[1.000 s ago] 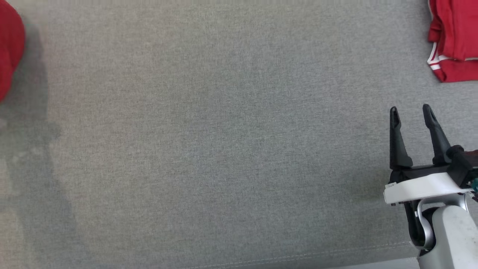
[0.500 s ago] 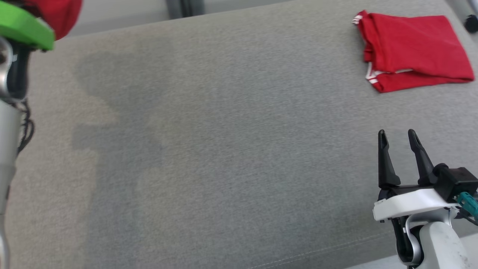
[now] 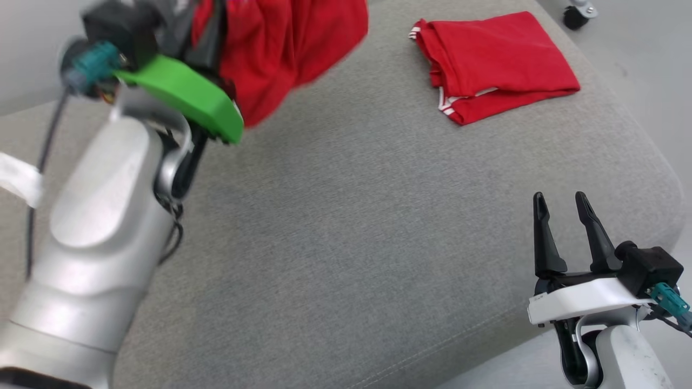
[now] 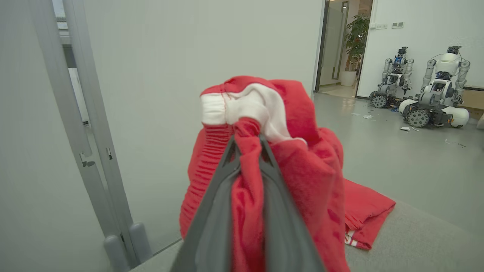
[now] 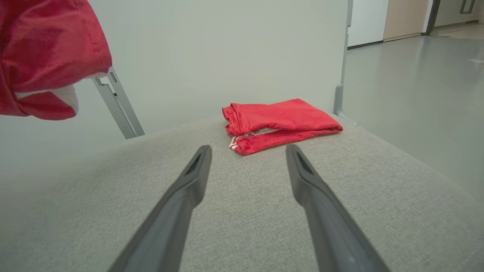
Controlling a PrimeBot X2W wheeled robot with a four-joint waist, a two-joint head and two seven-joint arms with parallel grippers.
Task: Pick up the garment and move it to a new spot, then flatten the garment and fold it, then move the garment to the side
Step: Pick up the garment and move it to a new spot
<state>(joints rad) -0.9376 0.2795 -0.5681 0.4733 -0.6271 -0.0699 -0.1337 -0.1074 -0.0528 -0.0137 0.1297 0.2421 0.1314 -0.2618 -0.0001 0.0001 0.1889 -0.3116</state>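
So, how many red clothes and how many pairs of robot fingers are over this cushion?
Red clothes: 2, a bunched garment held in the left fingers and a folded garment lying on the grey cushion
Pairs of fingers: 2, the left shut on cloth, the right fingers open
Total: 4

Left gripper (image 4: 246, 141) is lifted high, fingers pinched on the garment (image 4: 310, 170); right gripper (image 3: 560, 196) sits low, fingers spread.

The right gripper (image 5: 248, 149) stood with its two dark fingers wide apart over the grey cushion (image 5: 245, 211). A folded red garment (image 5: 281, 124) lay on the cushion at the centre of the frame. At the upper left hung a blurred red cloth (image 5: 49, 56), seemingly clear of the cushion.
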